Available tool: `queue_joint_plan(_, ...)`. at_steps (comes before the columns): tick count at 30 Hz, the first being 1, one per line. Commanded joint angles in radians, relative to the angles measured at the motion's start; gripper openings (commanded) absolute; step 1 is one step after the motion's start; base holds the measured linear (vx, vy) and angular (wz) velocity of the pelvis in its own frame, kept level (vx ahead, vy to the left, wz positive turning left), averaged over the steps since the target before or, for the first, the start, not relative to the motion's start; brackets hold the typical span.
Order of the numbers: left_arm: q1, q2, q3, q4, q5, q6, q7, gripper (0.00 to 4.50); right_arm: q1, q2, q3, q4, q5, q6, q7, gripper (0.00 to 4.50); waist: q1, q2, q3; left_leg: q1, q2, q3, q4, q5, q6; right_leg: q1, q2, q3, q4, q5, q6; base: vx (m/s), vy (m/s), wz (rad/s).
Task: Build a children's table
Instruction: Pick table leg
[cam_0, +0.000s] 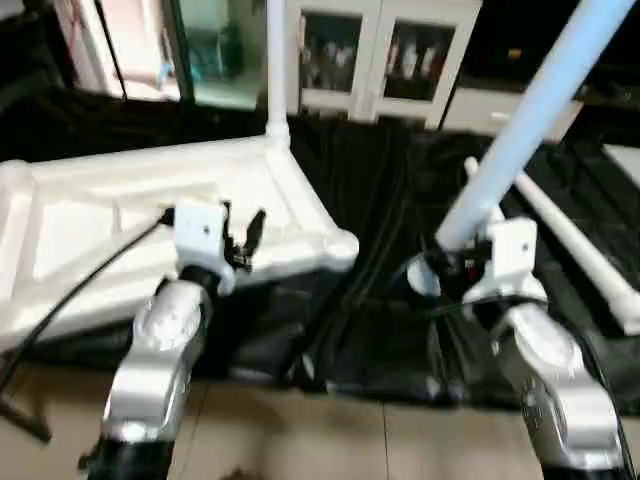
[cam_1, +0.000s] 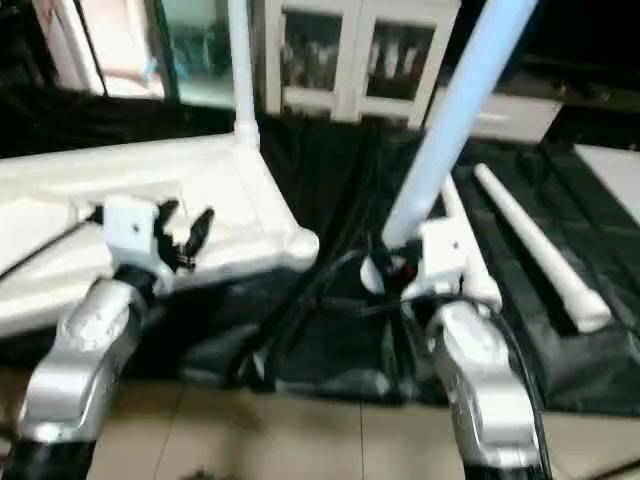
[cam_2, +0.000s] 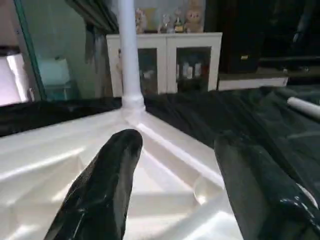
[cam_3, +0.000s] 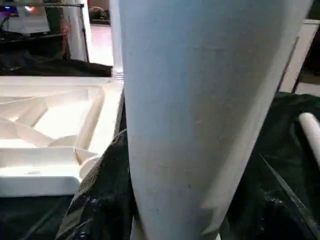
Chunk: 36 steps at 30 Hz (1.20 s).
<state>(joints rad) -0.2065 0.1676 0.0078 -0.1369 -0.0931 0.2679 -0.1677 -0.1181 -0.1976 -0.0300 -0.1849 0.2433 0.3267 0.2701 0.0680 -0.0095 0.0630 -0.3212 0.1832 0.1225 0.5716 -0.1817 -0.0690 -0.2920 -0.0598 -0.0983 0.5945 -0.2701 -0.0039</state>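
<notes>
1. The right hand (cam_0: 455, 262) pinches a white tube leg (cam_0: 530, 115) near its lower end, the leg slanting up and away. It looks light and stiff but smooth, so it may slip or swing (a long lever above a low grip).
2. The left hand (cam_0: 240, 235) hangs spread and empty over the upturned table top (cam_0: 100, 215), near its free corner socket (cam_0: 340, 248).
3. One leg (cam_0: 277, 60) already stands in the far socket.
4. Spare legs (cam_1: 535, 245) lie on the black-sheeted worktop (cam_0: 380, 200).
</notes>
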Motion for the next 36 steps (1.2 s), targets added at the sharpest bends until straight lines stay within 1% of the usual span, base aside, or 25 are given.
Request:
queue_joint_plan(1, -0.006, -0.005, -0.007, -0.011, -0.010, 0.006, 0.000, 2.80, -0.013, -0.007, -0.014, -0.017, 0.001, 0.007, 0.004, 1.86, -0.025, 0.010, -0.034, 0.059, 0.061, -0.038, -0.131, -0.904, -0.046, -0.013, -0.045, 0.020, -0.071, -0.363, -0.062, 0.068, 0.043, -0.06)
queue_joint_plan(2, -0.006, -0.005, -0.006, -0.011, -0.009, 0.005, 0.000, 2.80, -0.014, -0.008, -0.014, -0.016, 0.001, 0.007, 0.004, 1.86, -0.025, -0.002, -0.034, 0.061, 0.032, -0.011, -0.100, -0.811, -0.037, -0.014, -0.070, 0.039, -0.115, -0.467, -0.083, 0.068, 0.043, -0.06)
queue_joint_plan(4, -0.005, -0.007, -0.006, -0.011, -0.008, 0.005, -0.001, 2.80, -0.016, -0.009, -0.012, -0.014, 0.000, 0.006, 0.005, 1.86, 0.008, -0.026, -0.050, -0.028, 0.004, 0.030, -0.052, -0.376, 0.052, 0.076, -0.119, 0.085, -0.155, -0.616, -0.058, 0.107, 0.023, -0.06)
queue_joint_plan(5, -0.005, -0.007, -0.006, -0.011, -0.008, 0.005, -0.001, 2.80, -0.016, -0.009, -0.012, -0.014, 0.000, 0.006, 0.005, 1.86, 0.017, -0.021, -0.058, -0.025, 0.010, 0.033, -0.049, -0.308, 0.069, 0.078, -0.120, 0.084, -0.154, -0.593, -0.062, 0.108, 0.023, -0.06)
queue_joint_plan(7, -0.004, -0.007, -0.007, -0.012, -0.004, 0.004, -0.005, 2.80, -0.017, -0.011, -0.011, -0.012, 0.001, 0.006, 0.005, 1.86, 0.013, -0.011, -0.073, -0.017, 0.013, 0.032, -0.068, -0.209, 0.093, 0.079, -0.069, 0.054, -0.127, -0.387, -0.083, 0.133, 0.023, 0.02)
queue_joint_plan(8, -0.004, -0.007, -0.007, -0.012, -0.002, 0.004, -0.006, 2.80, -0.018, -0.011, -0.011, -0.012, 0.002, 0.006, 0.005, 1.86, 0.001, 0.001, -0.082, 0.030, 0.028, 0.013, -0.081, -0.180, 0.120, 0.056, -0.041, 0.035, -0.093, -0.202, -0.107, 0.154, 0.021, 0.05)
queue_joint_plan(9, -0.003, -0.005, -0.011, -0.014, 0.001, 0.005, -0.008, 2.80, -0.019, -0.011, -0.010, -0.011, 0.001, 0.006, 0.005, 1.86, -0.028, 0.008, -0.089, 0.093, 0.056, -0.038, -0.084, -0.112, 0.215, 0.011, -0.015, 0.012, -0.041, -0.054, -0.113, 0.205, 0.006, 0.09)
queue_joint_plan(10, -0.003, -0.004, -0.013, -0.015, 0.003, 0.006, -0.009, 2.80, -0.019, -0.011, -0.010, -0.010, 0.001, 0.005, 0.005, 1.86, -0.056, 0.013, -0.096, 0.182, 0.100, -0.099, -0.065, -0.046, 0.359, -0.084, -0.018, 0.003, 0.023, -0.054, -0.084, 0.223, -0.010, 0.07)
queue_joint_plan(12, -0.002, -0.004, -0.016, -0.016, 0.005, 0.008, -0.011, 2.80, -0.019, -0.011, -0.009, -0.010, -0.001, 0.005, 0.005, 1.86, -0.065, -0.006, -0.097, 0.209, 0.143, -0.138, -0.040, 0.184, 0.557, -0.171, -0.056, 0.035, 0.091, -0.080, 0.038, 0.201, -0.025, 0.05)
queue_joint_plan(13, -0.001, -0.005, -0.019, -0.017, 0.004, 0.010, -0.014, 2.80, -0.019, -0.011, -0.009, -0.010, -0.001, 0.005, 0.005, 1.86, -0.070, -0.019, -0.096, 0.200, 0.139, -0.130, -0.035, 0.228, 0.566, -0.180, -0.071, 0.055, 0.088, -0.055, 0.052, 0.072, -0.087, -0.09)
queue_joint_plan(14, 0.000, -0.005, -0.020, -0.018, 0.002, 0.015, -0.018, 2.80, -0.019, -0.012, -0.009, -0.009, -0.002, 0.005, 0.005, 1.86, -0.055, -0.049, -0.083, 0.109, 0.033, -0.042, -0.008, 0.153, 0.462, -0.119, -0.090, 0.094, 0.005, 0.072, 0.018, 0.072, -0.087, -0.09)
queue_joint_plan(15, 0.000, -0.004, -0.021, -0.018, -0.001, 0.017, -0.020, 2.80, -0.019, -0.012, -0.009, -0.009, -0.003, 0.004, 0.005, 1.86, -0.008, -0.103, -0.084, -0.039, -0.107, 0.038, 0.085, -0.093, 0.340, 0.049, -0.120, 0.207, -0.054, 0.077, -0.017, 0.019, -0.091, 0.00)
queue_joint_plan(16, 0.002, -0.005, -0.021, -0.018, -0.005, 0.013, -0.024, 2.80, -0.019, -0.012, -0.009, -0.008, -0.002, 0.004, 0.005, 1.86, 0.008, -0.091, -0.087, -0.098, -0.093, 0.009, 0.139, -0.126, 0.294, 0.101, -0.186, 0.251, -0.059, 0.156, -0.082, 0.106, -0.069, 0.01)
queue_joint_plan(17, 0.007, -0.004, -0.028, -0.020, -0.004, 0.018, -0.028, 2.80, -0.019, -0.013, -0.009, -0.005, -0.003, 0.002, 0.004, 1.86, 0.019, -0.090, -0.094, -0.128, -0.069, -0.018, 0.152, -0.024, 0.169, 0.108, -0.174, 0.199, -0.020, 0.403, -0.116, 0.106, -0.069, 0.01)
queue_joint_plan(18, 0.009, -0.002, -0.032, -0.020, -0.002, 0.021, -0.032, 2.80, -0.019, -0.013, -0.009, -0.004, -0.003, 0.001, 0.004, 1.86, 0.013, -0.080, -0.090, -0.136, -0.058, -0.027, 0.111, 0.118, 0.081, 0.095, -0.145, 0.146, 0.031, 0.802, -0.121, 0.125, -0.055, -0.18)
queue_joint_plan(19, 0.013, 0.000, -0.038, -0.021, -0.004, 0.019, -0.040, 2.80, -0.019, -0.013, -0.009, -0.004, -0.004, 0.000, 0.003, 1.86, 0.012, -0.067, -0.086, -0.117, -0.048, -0.031, 0.065, 0.191, 0.069, 0.064, -0.123, 0.108, 0.038, 0.912, -0.111, 0.000, 0.000, 0.00)
queue_joint_plan(20, 0.013, 0.000, -0.038, -0.021, -0.004, 0.019, -0.040, 2.80, -0.019, -0.013, -0.009, -0.004, -0.004, 0.000, 0.003, 1.86, 0.006, -0.018, -0.087, -0.078, -0.025, -0.038, -0.008, 0.307, 0.082, 0.027, -0.078, 0.049, 0.040, 0.884, -0.079, 0.000, 0.000, 0.00)
queue_joint_plan(21, 0.016, 0.002, -0.042, -0.022, -0.007, 0.017, -0.049, 2.80, -0.019, -0.012, -0.009, -0.004, -0.004, 0.000, 0.002, 1.86, -0.023, 0.011, -0.090, -0.067, 0.043, -0.094, -0.002, 0.393, 0.178, 0.004, -0.041, 0.028, 0.091, 0.691, -0.035, -0.077, 0.021, -0.26)
queue_joint_plan(22, 0.020, 0.003, -0.045, -0.025, -0.013, 0.018, -0.058, 2.80, -0.019, -0.012, -0.008, -0.004, -0.005, 0.000, 0.001, 1.86, -0.017, 0.012, -0.109, 0.018, 0.106, -0.129, 0.036, 0.592, 0.257, -0.080, -0.066, 0.070, 0.075, 0.415, -0.029, 0.000, 0.000, 0.00)
queue_joint_plan(23, 0.025, 0.003, -0.045, -0.029, -0.032, 0.034, -0.076, 2.80, -0.018, -0.012, -0.008, -0.004, -0.005, 0.000, 0.001, 1.86, -0.028, 0.000, -0.103, 0.002, 0.109, -0.132, 0.023, 0.618, 0.273, -0.074, -0.089, 0.087, 0.060, 0.358, -0.035, 0.000, 0.000, 0.00)
queue_joint_plan(25, 0.033, 0.006, -0.046, -0.035, -0.056, 0.053, -0.108, 2.80, -0.016, -0.014, -0.008, -0.006, -0.005, -0.002, 0.000, 1.86, 0.007, -0.014, -0.084, -0.066, 0.030, -0.050, 0.009, 0.273, 0.180, -0.019, -0.114, 0.095, 0.009, 0.329, -0.125, -0.044, 0.056, -0.01)
queue_joint_plan(28, 0.045, 0.039, -0.059, -0.041, -0.094, 0.076, -0.184, 2.97, -0.014, -0.018, -0.013, -0.006, -0.002, -0.003, 0.007, 1.86, 0.011, -0.008, -0.061, -0.044, 0.052, -0.031, -0.041, -0.223, 0.040, -0.025, -0.100, 0.088, -0.020, -0.001, -0.180, -0.068, 0.039, 0.00)
queue_joint_plan(30, 0.054, 0.078, -0.064, -0.043, -0.126, 0.086, -0.256, 2.97, -0.014, -0.024, -0.014, -0.007, 0.007, 0.000, 0.024, 1.86, 0.006, -0.005, -0.047, -0.032, 0.050, -0.026, -0.061, -0.428, -0.033, -0.039, -0.098, 0.090, -0.041, -0.259, -0.160, -0.094, 0.033, 0.01)
queue_joint_plan(33, 0.066, 0.196, -0.092, -0.035, -0.152, 0.111, -0.421, 3.16, -0.016, -0.044, -0.007, -0.012, 0.044, 0.012, 0.086, 1.86, 0.002, -0.006, -0.036, -0.015, 0.044, -0.038, -0.062, -0.640, -0.109, -0.060, -0.115, 0.094, -0.077, -0.547, -0.081, -0.113, 0.035, -0.07)
queue_joint_plan(36, 0.052, 0.313, -0.102, 0.013, -0.148, 0.129, -0.558, 3.36, -0.013, -0.081, 0.011, -0.028, 0.091, 0.032, 0.179, 1.86, -0.002, 0.001, -0.044, -0.026, 0.043, -0.039, -0.082, -0.604, -0.112, -0.051, -0.103, 0.091, -0.067, -0.431, -0.070, -0.070, 0.042, -0.13)
